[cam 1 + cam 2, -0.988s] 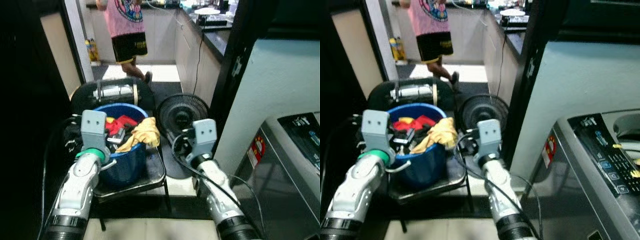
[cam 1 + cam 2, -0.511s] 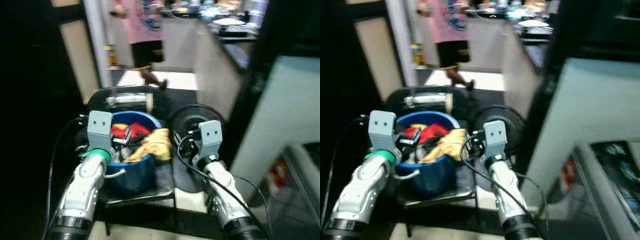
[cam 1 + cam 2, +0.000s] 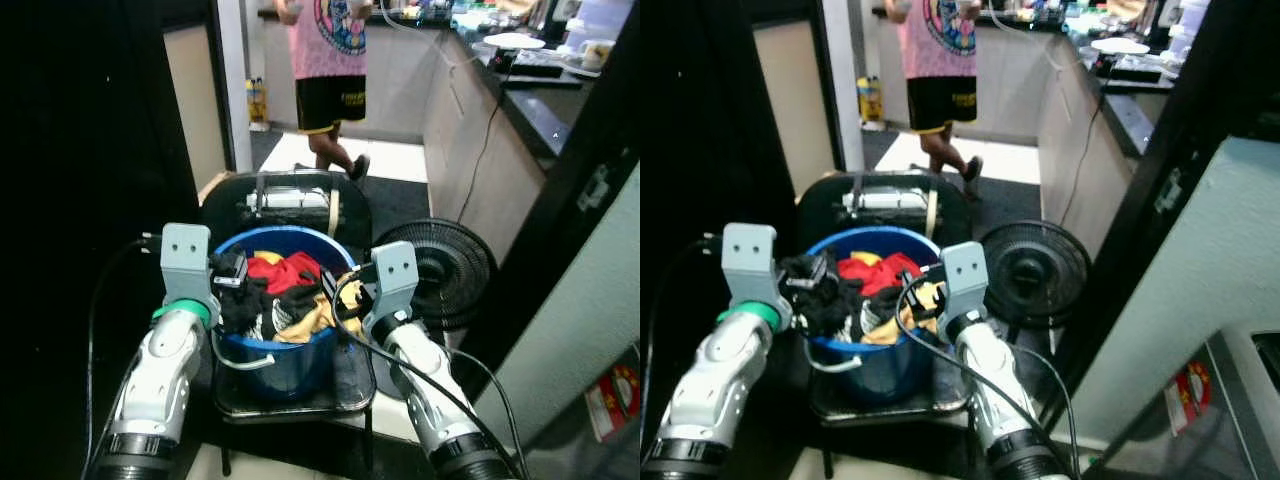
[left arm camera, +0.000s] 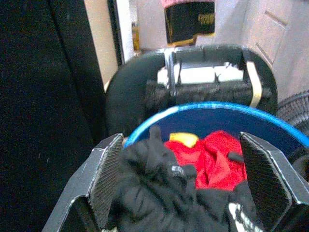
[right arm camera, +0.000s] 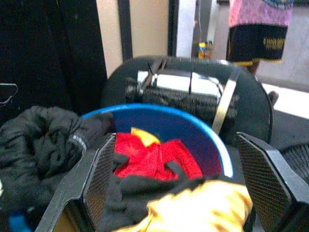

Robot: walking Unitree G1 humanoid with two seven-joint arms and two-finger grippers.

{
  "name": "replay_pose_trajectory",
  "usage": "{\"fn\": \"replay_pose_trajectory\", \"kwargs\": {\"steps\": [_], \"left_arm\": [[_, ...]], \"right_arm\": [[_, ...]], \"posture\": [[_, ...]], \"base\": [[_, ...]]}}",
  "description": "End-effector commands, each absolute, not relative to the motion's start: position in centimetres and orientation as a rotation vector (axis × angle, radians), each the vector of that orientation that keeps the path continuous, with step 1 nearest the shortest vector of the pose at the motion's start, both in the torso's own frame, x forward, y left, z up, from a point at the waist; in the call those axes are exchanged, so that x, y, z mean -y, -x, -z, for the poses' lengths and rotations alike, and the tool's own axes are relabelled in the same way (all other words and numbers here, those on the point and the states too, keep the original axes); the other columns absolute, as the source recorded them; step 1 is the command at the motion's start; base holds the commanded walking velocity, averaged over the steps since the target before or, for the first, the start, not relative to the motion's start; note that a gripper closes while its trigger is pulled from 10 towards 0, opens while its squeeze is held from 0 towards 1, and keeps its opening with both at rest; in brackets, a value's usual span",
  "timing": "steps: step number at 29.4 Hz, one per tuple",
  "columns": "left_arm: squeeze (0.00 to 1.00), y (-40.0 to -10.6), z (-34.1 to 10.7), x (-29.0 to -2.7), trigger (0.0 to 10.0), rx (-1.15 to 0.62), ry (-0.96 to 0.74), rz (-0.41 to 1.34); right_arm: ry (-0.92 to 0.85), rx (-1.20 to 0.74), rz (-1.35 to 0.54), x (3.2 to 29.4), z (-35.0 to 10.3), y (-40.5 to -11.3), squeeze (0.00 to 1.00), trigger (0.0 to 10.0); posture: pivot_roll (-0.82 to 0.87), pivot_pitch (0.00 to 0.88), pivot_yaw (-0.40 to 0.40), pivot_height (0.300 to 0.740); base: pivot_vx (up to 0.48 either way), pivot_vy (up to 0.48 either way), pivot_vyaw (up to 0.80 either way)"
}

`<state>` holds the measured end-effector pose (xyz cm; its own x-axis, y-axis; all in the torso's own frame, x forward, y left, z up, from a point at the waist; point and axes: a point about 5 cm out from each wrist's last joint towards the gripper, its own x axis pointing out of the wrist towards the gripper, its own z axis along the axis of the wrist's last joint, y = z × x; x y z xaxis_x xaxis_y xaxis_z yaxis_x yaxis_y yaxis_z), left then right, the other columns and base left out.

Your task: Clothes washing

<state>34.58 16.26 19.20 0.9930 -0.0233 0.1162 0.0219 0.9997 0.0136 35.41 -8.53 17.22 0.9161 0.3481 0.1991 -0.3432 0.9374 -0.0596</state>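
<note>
A blue bucket (image 3: 283, 352) heaped with clothes stands on a black chair (image 3: 288, 196) straight before me. In it lie a black garment (image 4: 159, 193), a red one (image 3: 285, 270) and a yellow one (image 5: 203, 208). My left gripper (image 4: 186, 186) is at the bucket's left rim, open, its fingers (image 4: 107, 179) wide apart with the black garment bulging between them. At the right rim my right gripper (image 5: 181, 191) is open too, over the yellow and red cloth. In the head view both grippers (image 3: 232, 275) (image 3: 340, 288) point into the bucket.
A black floor fan (image 3: 442, 275) stands right of the chair. A person (image 3: 330, 55) in a pink shirt and black shorts stands in the kitchen passage beyond. A counter (image 3: 520, 85) runs along the right. A pale wall (image 3: 590, 330) is at the right, a dark door (image 3: 90, 200) at the left.
The view has swung left, so the washing machine has slid out and the bucket is centred. Both grippers have come closer to the bucket. The black garment is now heaped at the left rim.
</note>
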Motion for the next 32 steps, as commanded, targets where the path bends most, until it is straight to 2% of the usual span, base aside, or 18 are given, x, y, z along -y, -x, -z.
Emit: {"fn": "replay_pose_trajectory", "kwargs": {"steps": [1, 26, 32], "left_arm": [[0.00, -34.5, -19.1, -16.0, 10.0, 0.120, -0.005, 0.037], [0.00, -34.0, -18.5, -15.8, 10.0, 0.120, 0.013, 0.047], [0.00, -34.2, -18.1, -15.6, 10.0, 0.098, 0.028, 0.056]], "right_arm": [[0.022, 0.195, -0.341, 9.1, -17.0, -35.5, 0.00, 10.0], [0.046, 0.169, -0.352, 9.2, -16.6, -35.4, 0.00, 10.0], [0.062, 0.163, -0.326, 9.7, -16.6, -35.6, 0.00, 10.0]], "posture": [[0.00, 0.000, 0.029, 0.740], [-0.01, 0.000, -0.004, 0.740], [-0.01, 0.000, -0.002, 0.740]], "base": [[0.352, 0.000, 0.00], [0.350, 0.000, 0.00], [0.000, 0.000, 0.00]]}}
